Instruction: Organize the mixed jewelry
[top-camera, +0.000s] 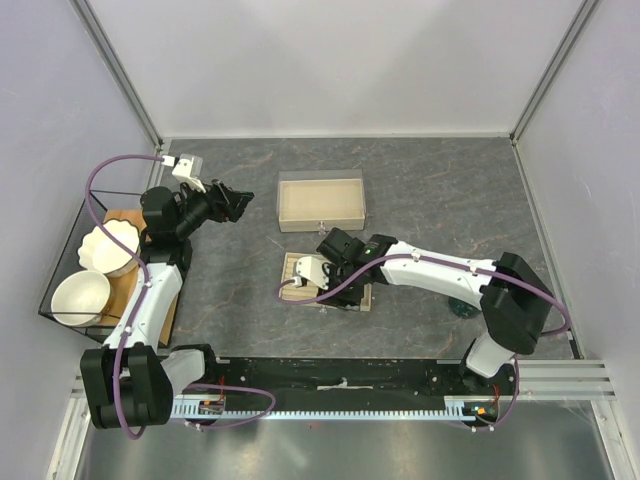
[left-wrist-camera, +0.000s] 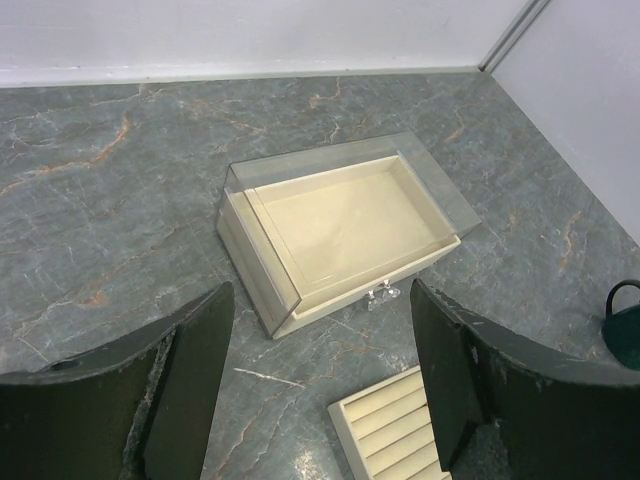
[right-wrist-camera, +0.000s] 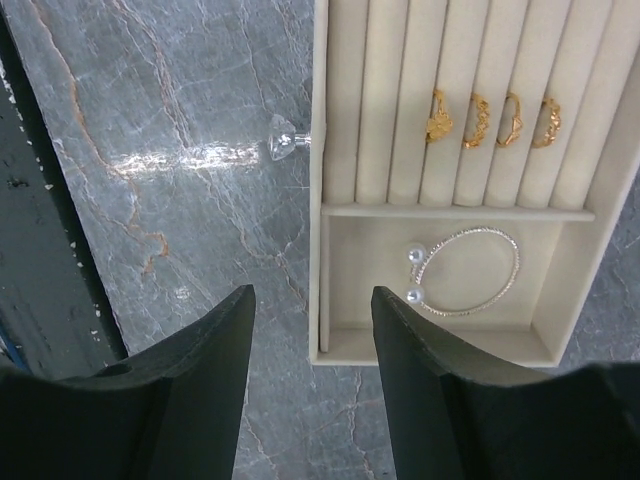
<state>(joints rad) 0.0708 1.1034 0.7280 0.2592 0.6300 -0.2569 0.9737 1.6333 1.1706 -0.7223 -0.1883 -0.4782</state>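
Observation:
Several small gold rings (right-wrist-camera: 476, 120) sit in the slots of the beige slotted tray (right-wrist-camera: 345, 100). The thin silver wire hoop (right-wrist-camera: 414, 256) with two pearl ends lies in the tray's open compartment. My right gripper (right-wrist-camera: 312, 300) is open and empty, above the tray's near corner; one finger is over the table and the other over the compartment edge. In the top view it (top-camera: 312, 272) hangs over the tray (top-camera: 292, 262). My left gripper (left-wrist-camera: 320, 290) is open and empty, raised at the left (top-camera: 232, 203) and facing the beige box (left-wrist-camera: 340, 225).
The beige box with a clear lid (top-camera: 321, 200) stands behind the tray. A crystal knob (right-wrist-camera: 283, 147) sticks out of the tray's side. A dark green vessel (left-wrist-camera: 625, 325) stands at the right. A wire rack with white bowls (top-camera: 108, 248) is at the left edge.

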